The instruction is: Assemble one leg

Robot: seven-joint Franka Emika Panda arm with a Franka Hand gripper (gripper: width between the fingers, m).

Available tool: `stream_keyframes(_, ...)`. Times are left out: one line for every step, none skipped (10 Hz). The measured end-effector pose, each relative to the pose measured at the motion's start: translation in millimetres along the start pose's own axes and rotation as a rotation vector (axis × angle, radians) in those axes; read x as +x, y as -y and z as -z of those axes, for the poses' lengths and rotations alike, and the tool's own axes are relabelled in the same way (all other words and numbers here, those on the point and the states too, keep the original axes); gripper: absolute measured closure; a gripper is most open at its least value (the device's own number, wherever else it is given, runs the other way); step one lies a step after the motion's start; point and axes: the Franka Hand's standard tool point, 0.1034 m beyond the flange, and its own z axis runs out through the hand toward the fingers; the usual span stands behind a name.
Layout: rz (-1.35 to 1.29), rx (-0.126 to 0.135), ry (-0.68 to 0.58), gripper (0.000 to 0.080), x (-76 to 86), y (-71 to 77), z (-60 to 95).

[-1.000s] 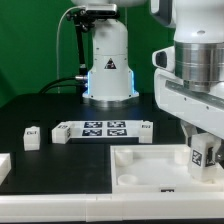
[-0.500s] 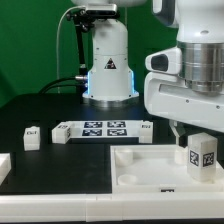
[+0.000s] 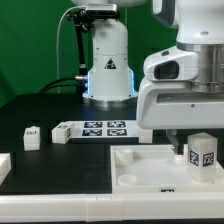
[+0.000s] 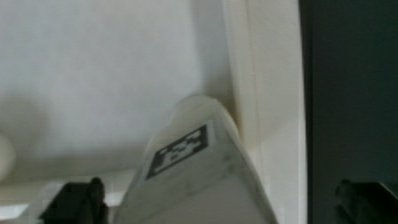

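A small white leg [image 3: 204, 152] with a black-and-white tag stands upright at the corner of the large white tray-like panel [image 3: 150, 158], at the exterior view's right. My gripper [image 3: 197, 142] is just above and around it. In the wrist view the leg [image 4: 196, 160] lies between my two dark fingertips [image 4: 75, 202], with a gap on each side. The jaws stand wide open and touch nothing. The panel's raised wall [image 4: 267, 70] runs beside the leg.
Another tagged leg [image 3: 32, 135] stands on the black table at the exterior view's left. The marker board [image 3: 100, 129] lies behind the panel. A white part [image 3: 3, 166] shows at the left edge. The robot's base [image 3: 108, 60] stands at the back.
The hand has turned about the leg. The leg has stayed in place, with more of its top showing.
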Motion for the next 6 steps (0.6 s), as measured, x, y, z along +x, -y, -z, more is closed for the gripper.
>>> stream_keyframes(0.102, 0.0, 0.0, 0.015, 0.0, -0.1, 0.0)
stream_keyframes(0.202, -0.002, 0.0, 0.015, 0.1, -0.3, 0.0)
stream_keyframes(0.313, -0.006, 0.0, 0.015, 0.2, -1.0, 0.1)
stream_keyframes(0.406, -0.011, 0.0, 0.015, 0.5, -2.3, 0.1)
stream_keyframes(0.408, -0.011, 0.0, 0.015, 0.5, -2.4, 0.1)
stream_keyframes(0.407, -0.011, 0.0, 0.0276, 0.5, -2.4, 0.1)
